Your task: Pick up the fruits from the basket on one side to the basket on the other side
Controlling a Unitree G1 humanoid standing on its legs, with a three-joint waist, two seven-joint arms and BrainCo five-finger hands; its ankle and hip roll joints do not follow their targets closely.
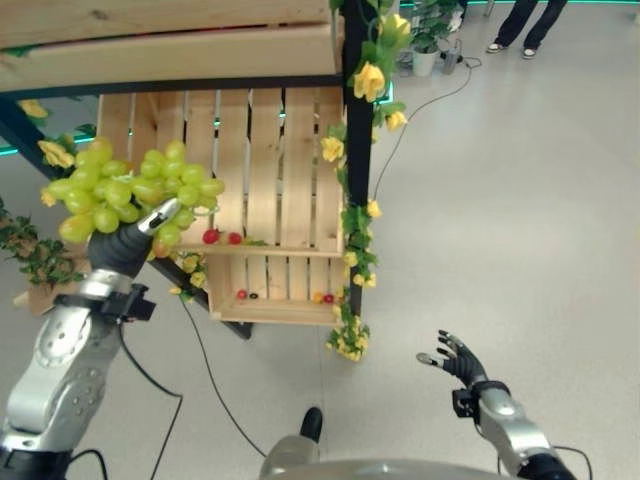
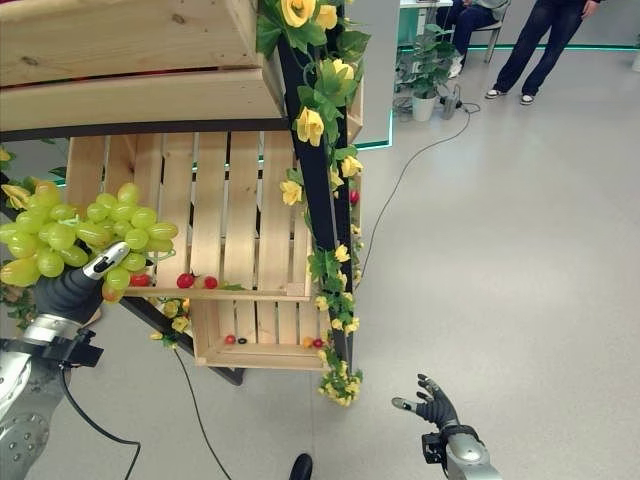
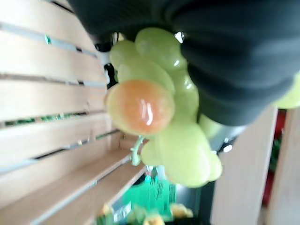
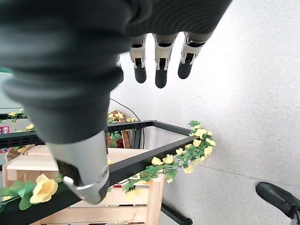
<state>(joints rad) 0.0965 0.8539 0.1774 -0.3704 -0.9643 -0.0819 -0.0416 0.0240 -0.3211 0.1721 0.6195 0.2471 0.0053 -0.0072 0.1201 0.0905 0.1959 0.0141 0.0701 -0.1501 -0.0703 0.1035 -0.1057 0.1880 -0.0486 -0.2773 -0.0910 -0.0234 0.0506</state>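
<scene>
The robot's left hand (image 1: 125,245), arm raised, grips a bunch of green grapes (image 1: 125,190) in front of the slatted wooden crate (image 1: 270,170). Its right hand (image 1: 460,362) hangs low over the floor, fingers spread and empty.

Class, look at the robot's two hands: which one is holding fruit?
The left hand, raised and curled round the green grape bunch; the right hand hangs open and empty.

Left robot hand (image 1: 125,245) gripping green grapes (image 1: 125,190), wooden crate (image 1: 265,200) behind
</scene>
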